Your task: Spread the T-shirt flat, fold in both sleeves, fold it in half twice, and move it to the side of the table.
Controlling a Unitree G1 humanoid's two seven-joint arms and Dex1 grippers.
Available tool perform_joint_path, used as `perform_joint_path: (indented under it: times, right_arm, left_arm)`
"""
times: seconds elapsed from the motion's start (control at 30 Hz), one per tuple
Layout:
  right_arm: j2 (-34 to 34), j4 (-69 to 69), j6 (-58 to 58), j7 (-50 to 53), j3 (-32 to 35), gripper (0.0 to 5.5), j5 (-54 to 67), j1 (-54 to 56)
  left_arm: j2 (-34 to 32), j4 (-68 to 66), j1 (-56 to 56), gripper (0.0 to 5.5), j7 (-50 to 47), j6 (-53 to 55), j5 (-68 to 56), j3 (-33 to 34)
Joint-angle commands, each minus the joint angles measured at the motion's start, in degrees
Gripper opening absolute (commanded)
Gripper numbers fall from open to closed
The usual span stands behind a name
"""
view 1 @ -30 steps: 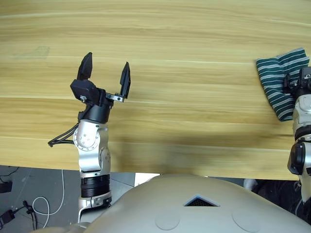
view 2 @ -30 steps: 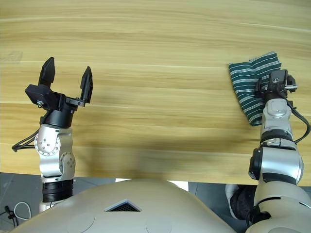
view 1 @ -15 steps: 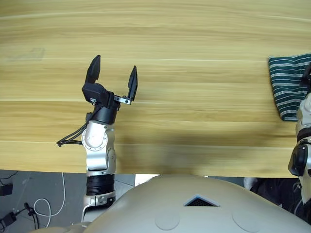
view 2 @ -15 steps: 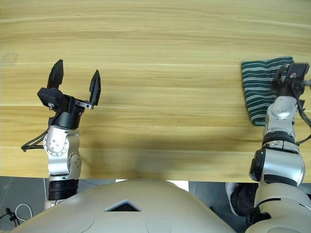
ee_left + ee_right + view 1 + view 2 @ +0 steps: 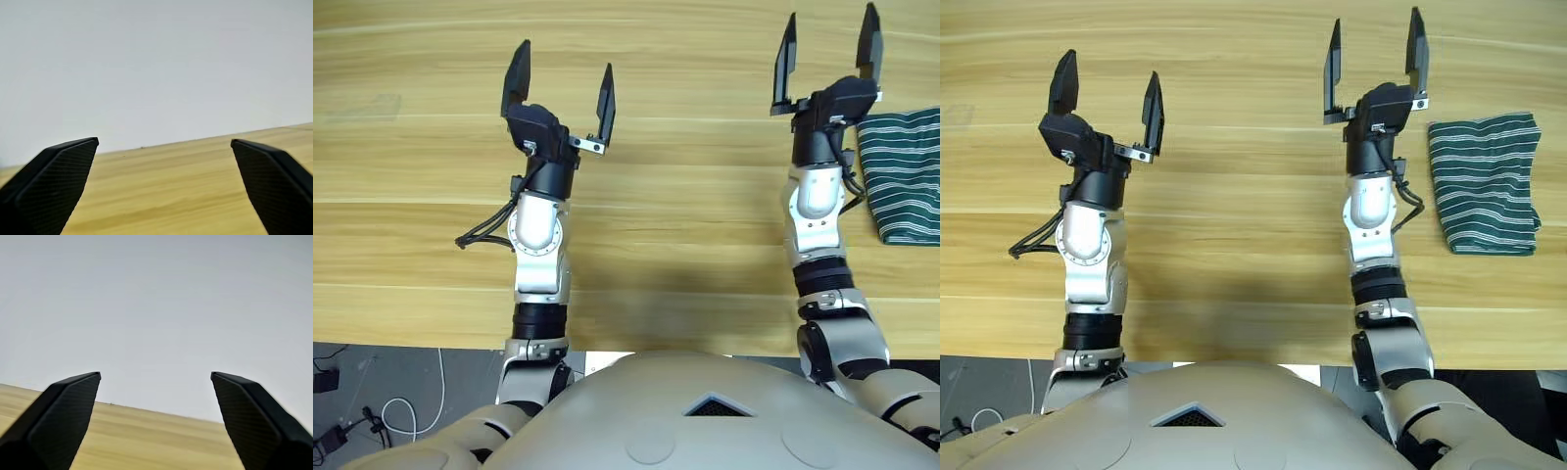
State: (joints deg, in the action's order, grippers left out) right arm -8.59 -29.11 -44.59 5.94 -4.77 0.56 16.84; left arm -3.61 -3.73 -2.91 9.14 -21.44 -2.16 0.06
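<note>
Behind the wooden table (image 5: 1234, 196) with the T-shirt (image 5: 1485, 184) rises a pale wall (image 5: 156, 58).

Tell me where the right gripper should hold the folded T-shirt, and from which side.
Probably the edge of the T-shirt facing the right gripper, coming from above: it lies flat and folded on the table, so the fingers can pinch its layers there.

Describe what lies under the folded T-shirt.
The T-shirt lies folded on the wooden table, at its right side. The tabletop beneath it and its inner layers are covered.
</note>
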Motion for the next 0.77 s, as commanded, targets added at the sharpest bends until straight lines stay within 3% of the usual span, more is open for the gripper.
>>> perform_joint_path:
  times: [0.03, 0.77]
  right_arm:
    - [2.07, -3.91, 0.12, -3.42, 2.98, 4.17, 4.73, -0.91]
    - [3.11, -6.58, 2.43, -8.52, 7.75, 4.17, 2.62, -2.47]
  left_arm:
    - [0.71, -6.71, 0.03, 5.02, -1.65, -1.73, 0.15, 1.15]
    - [1.98, -7.45, -0.61, 5.02, -5.52, -7.71, 0.8, 3.12]
